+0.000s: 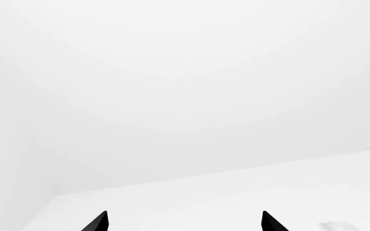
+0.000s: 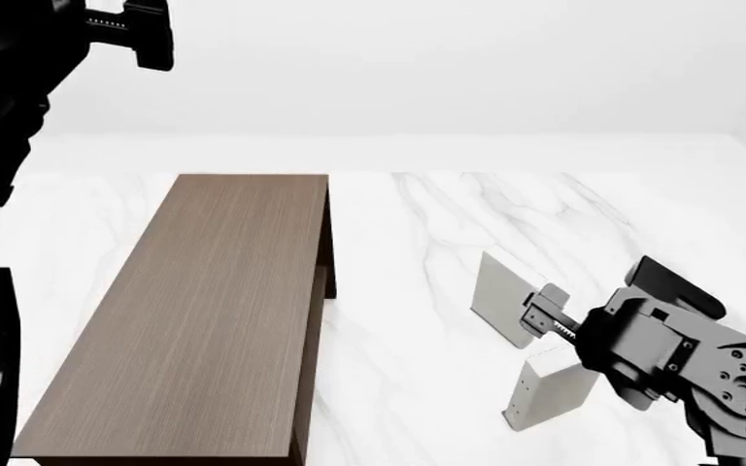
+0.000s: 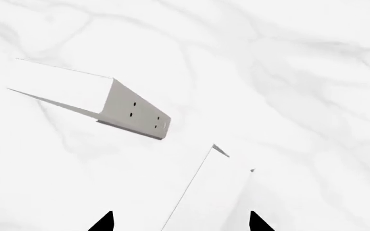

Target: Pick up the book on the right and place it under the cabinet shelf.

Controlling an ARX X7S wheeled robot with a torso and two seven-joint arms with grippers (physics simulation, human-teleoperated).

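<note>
Over on the counter (image 2: pixel 412 291), the right hand (image 3: pixel 179 222) hangs open above the book (image 3: pixel 207 197), not yet gripped; the cabinet shelf (image 2: pixel 318 291) waits.

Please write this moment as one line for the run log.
phase: approach | right gripper: jaws open, above the book, no contact | left gripper: open, raised, idle | cabinet: untouched

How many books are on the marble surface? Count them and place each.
2. One book stands farther out, beside the right gripper; the other book stands nearer, below it. None seem hidden.
</note>
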